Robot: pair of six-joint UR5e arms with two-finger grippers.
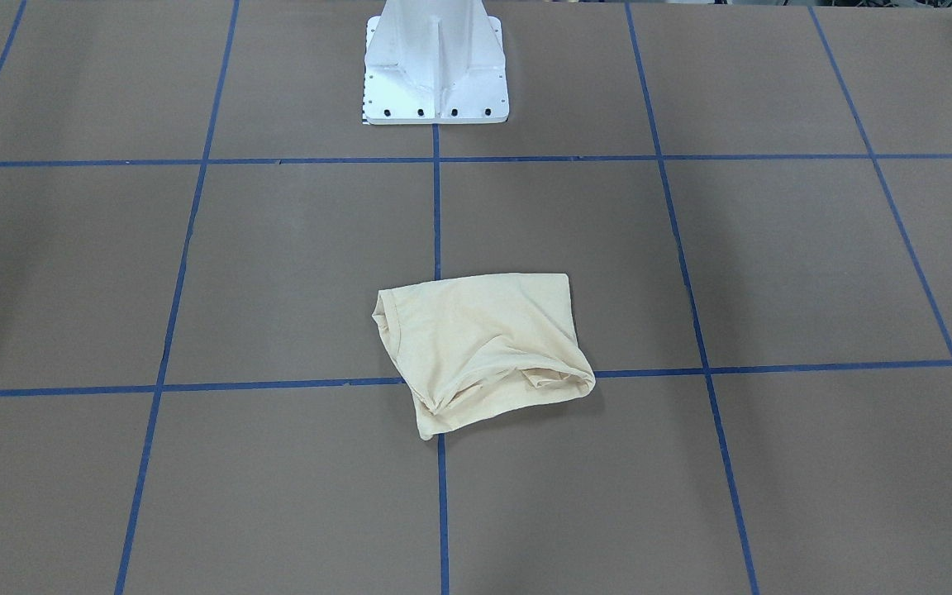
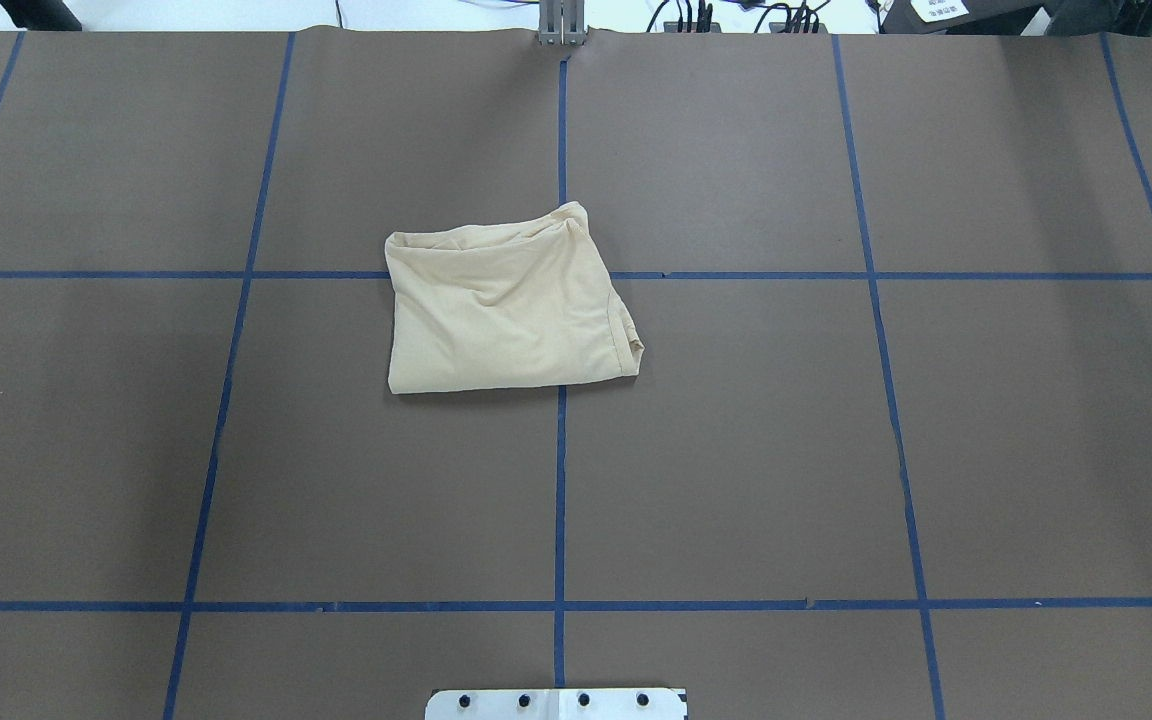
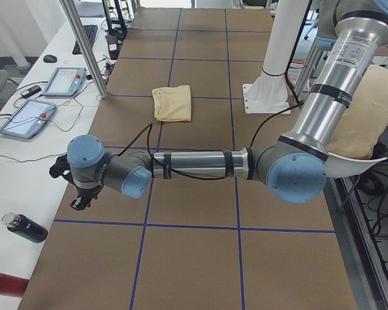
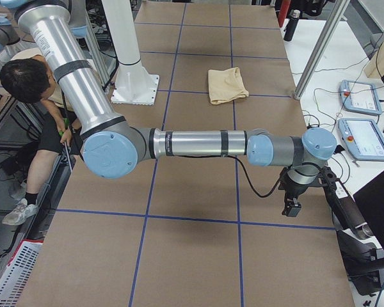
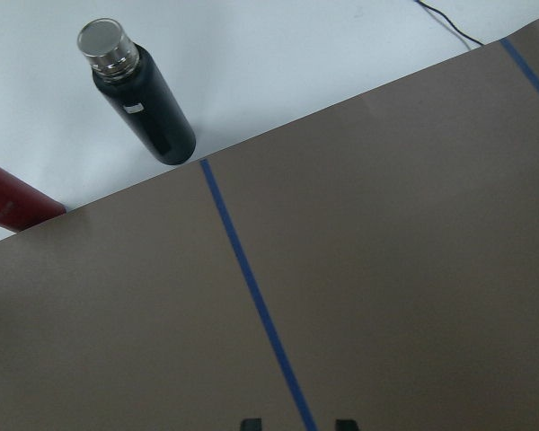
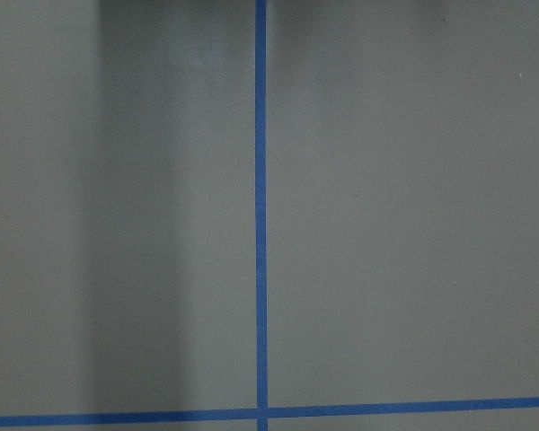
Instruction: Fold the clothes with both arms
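The clothes are one cream shirt [image 1: 480,347], folded into a small, slightly rumpled square near the table's middle [image 2: 506,305]; it shows far off in both side views [image 3: 172,103] [image 4: 227,85]. No arm touches it. The left arm [image 3: 200,165] reaches out low over the table's left end, far from the shirt. My left gripper [image 5: 296,424] points down at bare brown paper, its two black fingertips [image 5: 251,423] apart with nothing between them. The right arm [image 4: 198,142] stretches to the right end, and its gripper [image 4: 292,206] hangs over the table. I cannot tell whether that gripper is open or shut.
A black bottle [image 5: 139,90] and a red one [image 5: 9,202] stand on the white bench beyond the left end. Teach pendants [image 4: 365,137] lie on the side bench. The white pedestal base [image 1: 435,66] stands at the robot's side. A person [image 4: 32,96] sits behind the robot.
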